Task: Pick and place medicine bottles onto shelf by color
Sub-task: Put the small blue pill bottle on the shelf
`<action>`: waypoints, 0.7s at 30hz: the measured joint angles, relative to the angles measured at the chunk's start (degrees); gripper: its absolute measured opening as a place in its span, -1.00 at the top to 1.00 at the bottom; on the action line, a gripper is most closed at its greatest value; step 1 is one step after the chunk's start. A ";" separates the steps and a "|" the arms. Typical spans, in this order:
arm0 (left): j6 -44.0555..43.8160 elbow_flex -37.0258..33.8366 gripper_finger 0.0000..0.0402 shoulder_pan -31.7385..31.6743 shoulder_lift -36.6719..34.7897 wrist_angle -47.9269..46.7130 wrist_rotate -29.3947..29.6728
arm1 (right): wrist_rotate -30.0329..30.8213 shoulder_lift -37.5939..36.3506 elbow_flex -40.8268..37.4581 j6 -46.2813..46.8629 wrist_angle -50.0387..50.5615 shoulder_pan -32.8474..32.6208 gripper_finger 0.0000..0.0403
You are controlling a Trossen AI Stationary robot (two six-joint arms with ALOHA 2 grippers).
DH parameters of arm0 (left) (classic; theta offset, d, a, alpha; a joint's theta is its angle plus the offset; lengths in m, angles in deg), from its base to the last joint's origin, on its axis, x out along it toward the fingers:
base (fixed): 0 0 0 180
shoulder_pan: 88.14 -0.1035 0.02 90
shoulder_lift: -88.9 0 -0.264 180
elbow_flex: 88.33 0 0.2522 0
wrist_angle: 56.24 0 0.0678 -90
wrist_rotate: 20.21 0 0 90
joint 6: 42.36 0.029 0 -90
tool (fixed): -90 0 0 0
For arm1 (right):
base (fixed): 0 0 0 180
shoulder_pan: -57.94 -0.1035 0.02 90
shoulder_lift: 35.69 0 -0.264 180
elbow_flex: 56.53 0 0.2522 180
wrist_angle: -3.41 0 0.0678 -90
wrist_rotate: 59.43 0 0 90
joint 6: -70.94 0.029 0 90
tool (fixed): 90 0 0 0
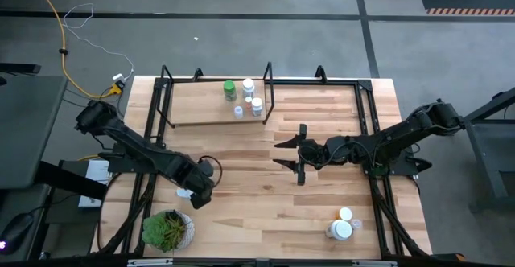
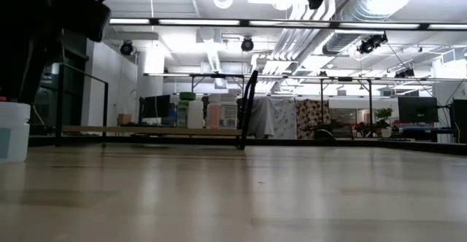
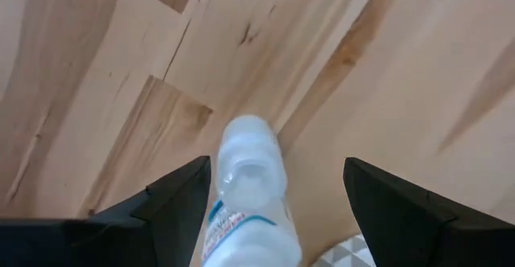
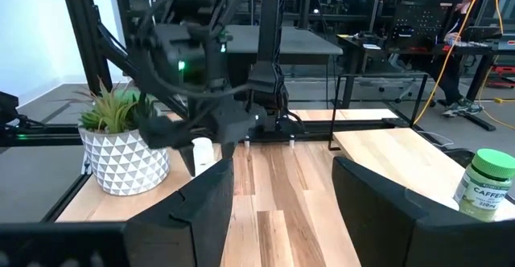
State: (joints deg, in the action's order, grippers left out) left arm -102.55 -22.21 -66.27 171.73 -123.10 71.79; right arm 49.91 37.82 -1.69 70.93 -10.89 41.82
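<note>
Bottles [image 1: 248, 96] are already standing on the shelf [image 1: 201, 110] at the table's far side: a green one [image 1: 229, 89] and several white ones clustered beside it. Another white bottle and an orange one with a white cap are waiting near the front right corner.

A white bottle [image 3: 248, 191] is sitting between the left gripper [image 3: 278, 188]'s fingers [image 3: 181, 199], near the front left of the table just beside the plant [image 1: 166, 228]. Its jaws are standing apart around the bottle, with one finger close against its side and the other well clear, so nothing is clamped yet. The right gripper [image 1: 299, 154] is hovering over the table's middle with its fingers spread and nothing between them.

Risks, as I judge them: the bottle is lying off-centre in the jaws, so closing may push it sideways or tip it over rather than seat it squarely. The plant's pot [image 4: 129, 161] is standing very near, and a swing on lifting could knock it. The shelf's white group is crowded, so setting another down there could topple a neighbour.
</note>
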 joint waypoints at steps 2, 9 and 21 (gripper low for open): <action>0.22 0.00 -0.37 0.00 1.39 -0.08 0.00 | 0.00 0.00 0.00 0.00 0.01 0.00 -0.01; 0.50 -0.01 -0.37 0.00 3.91 -0.07 0.02 | 0.00 0.00 0.02 0.00 0.01 0.00 -0.01; 3.35 -0.02 -0.24 0.37 3.92 -0.58 -0.04 | 0.00 0.00 0.03 0.00 0.01 0.02 -0.01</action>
State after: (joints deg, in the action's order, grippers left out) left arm -99.20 -22.24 -65.90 175.64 -123.68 71.75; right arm 49.91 37.82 -1.66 70.93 -10.88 41.84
